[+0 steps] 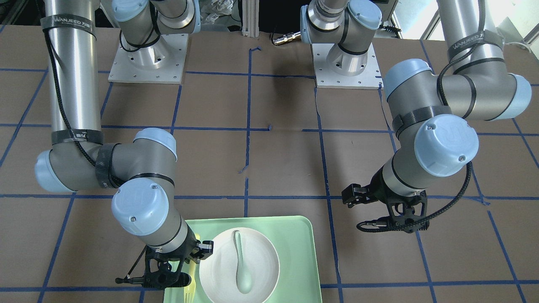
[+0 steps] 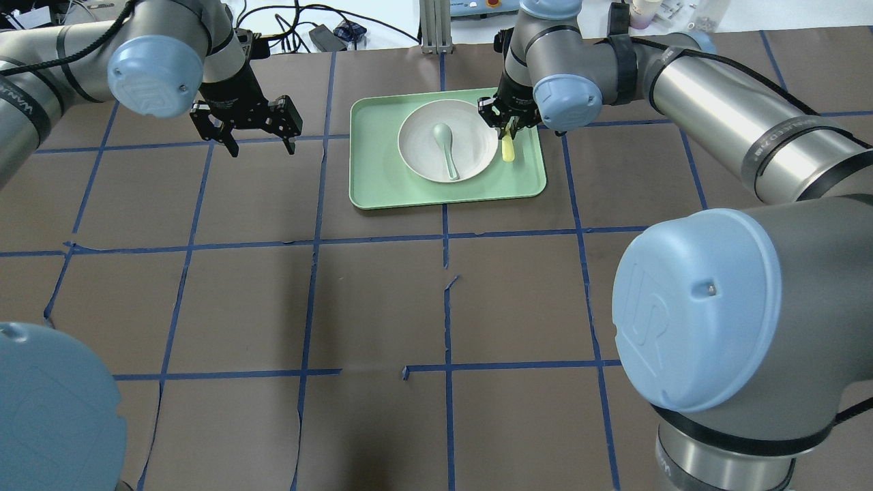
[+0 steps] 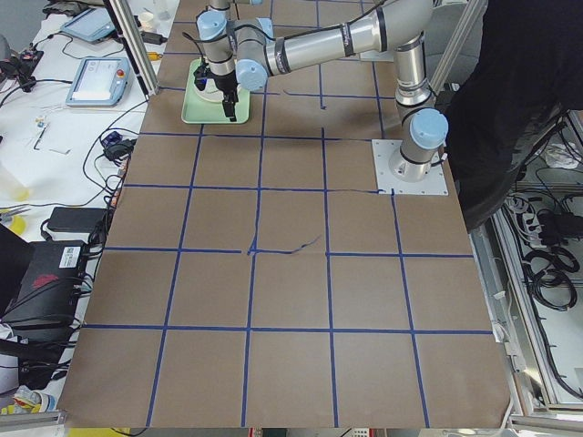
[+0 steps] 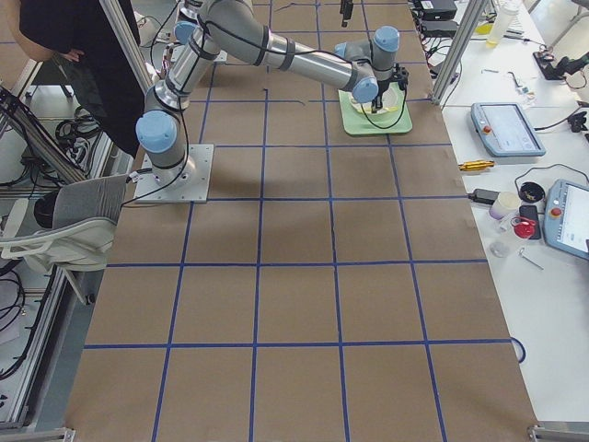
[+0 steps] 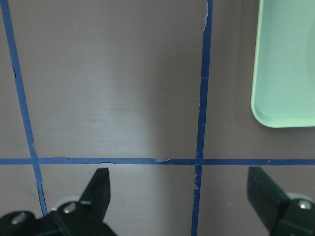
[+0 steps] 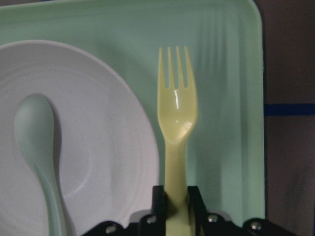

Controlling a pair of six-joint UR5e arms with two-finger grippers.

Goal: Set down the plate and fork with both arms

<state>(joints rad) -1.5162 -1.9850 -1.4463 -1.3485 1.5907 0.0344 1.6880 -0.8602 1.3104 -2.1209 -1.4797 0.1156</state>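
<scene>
Right gripper pinches the yellow fork by its handle.
It reaches over the green tray, just beside the white plate holding 1 spoon; left gripper hangs spread above the table.

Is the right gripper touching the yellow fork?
Touching. The right wrist view shows the right gripper clamped on both sides of the fork handle, no gap.

Even, fairly bright light falls from above, leaving soft shadows on the bench. A small glint sits on the fork; the right wrist view is slightly soft.
</scene>
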